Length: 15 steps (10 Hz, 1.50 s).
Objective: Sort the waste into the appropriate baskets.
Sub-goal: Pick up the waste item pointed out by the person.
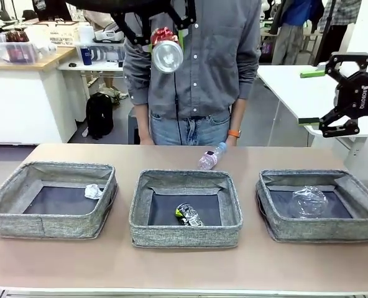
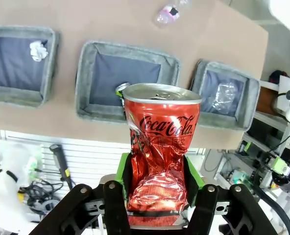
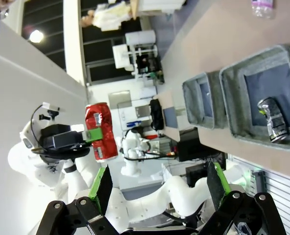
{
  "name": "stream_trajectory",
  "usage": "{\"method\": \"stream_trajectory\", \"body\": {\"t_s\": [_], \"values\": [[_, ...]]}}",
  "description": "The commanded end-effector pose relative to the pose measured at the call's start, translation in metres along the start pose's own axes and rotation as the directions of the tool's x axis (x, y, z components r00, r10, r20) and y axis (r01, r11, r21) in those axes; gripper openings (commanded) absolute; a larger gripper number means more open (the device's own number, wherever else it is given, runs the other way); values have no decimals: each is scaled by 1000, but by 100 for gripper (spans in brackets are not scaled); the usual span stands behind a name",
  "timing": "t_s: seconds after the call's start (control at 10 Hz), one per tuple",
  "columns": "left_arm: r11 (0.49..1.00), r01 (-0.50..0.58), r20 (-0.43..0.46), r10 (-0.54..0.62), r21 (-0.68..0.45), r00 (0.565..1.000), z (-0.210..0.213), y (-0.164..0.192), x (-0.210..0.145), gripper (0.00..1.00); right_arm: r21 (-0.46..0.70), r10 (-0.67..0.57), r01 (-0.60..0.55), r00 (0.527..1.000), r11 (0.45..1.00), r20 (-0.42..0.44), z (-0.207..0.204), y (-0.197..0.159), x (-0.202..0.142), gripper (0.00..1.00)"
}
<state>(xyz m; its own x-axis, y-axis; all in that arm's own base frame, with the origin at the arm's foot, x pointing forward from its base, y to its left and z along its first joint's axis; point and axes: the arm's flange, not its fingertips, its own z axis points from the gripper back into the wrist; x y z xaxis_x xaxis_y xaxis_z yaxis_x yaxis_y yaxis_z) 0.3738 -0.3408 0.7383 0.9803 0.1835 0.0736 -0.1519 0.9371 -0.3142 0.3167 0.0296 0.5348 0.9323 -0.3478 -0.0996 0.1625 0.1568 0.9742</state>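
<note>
Waste count: five pieces, two of them cans. There are three low rectangular bins of grey woven fabric with dark bases, in a row on the tan table (image 1: 184,267).

- Left basket (image 1: 41,226): one crumpled white paper ball (image 1: 92,191), near its far right corner.
- Middle basket (image 1: 184,236): one crushed dark multicoloured can (image 1: 188,215), lying on the base towards the front wall.
- Right basket (image 1: 321,233): one clear plastic cup (image 1: 309,202). It looks to be on its side, though the transparent plastic makes that hard to call.

One clear bottle with pink label (image 1: 210,158) lies on its side on the table, outside the baskets. It sits just beyond the middle basket's far right corner, near the person (image 1: 196,62) standing at the far edge.

One crushed red aluminium can (image 2: 160,127) is off the table, clamped in the left gripper (image 2: 159,171). The jaws are partly closed, with the green pads pressed on the can's crumpled lower half from both sides. The intact rim end sticks out past the fingertips. The wrist view puts the can high in the air, in line with the middle basket. From the front it hangs before the person's chest, one end facing the camera.

Right gripper (image 1: 309,97): jaws spread wide, nothing between them. It is held in the air at the table's right side, above and beyond the right basket.
</note>
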Motion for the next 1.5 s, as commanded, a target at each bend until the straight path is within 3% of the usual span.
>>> {"method": "stream_trajectory", "body": {"t_s": [0.0,0.2,0.3,0.6,0.7,1.4], "values": [[1000,-13,-14,12,-21,1000,-10,4,-7,46,15,2,-3,1000,1000,25,0,2,2,100],[1000,3,-8,-3,1,1000,-4,-1,-1,47,15,2,-3,1000,1000,25,0,2,2,100],[998,-11,-27,10,-57,1000,2,5,6,47,15,2,-3,1000,1000,25,0,2,2,100],[962,-1,45,13,-273,999,18,8,-1,47,15,2,-3,1000,1000,25,0,2,2,100],[992,-23,8,24,-125,1000,13,-4,10,47,15,2,-3,1000,1000,25,0,2,2,100],[992,-23,8,24,-125,1000,13,-4,10,47,15,2,-3,1000,1000,25,0,2,2,100]]}}
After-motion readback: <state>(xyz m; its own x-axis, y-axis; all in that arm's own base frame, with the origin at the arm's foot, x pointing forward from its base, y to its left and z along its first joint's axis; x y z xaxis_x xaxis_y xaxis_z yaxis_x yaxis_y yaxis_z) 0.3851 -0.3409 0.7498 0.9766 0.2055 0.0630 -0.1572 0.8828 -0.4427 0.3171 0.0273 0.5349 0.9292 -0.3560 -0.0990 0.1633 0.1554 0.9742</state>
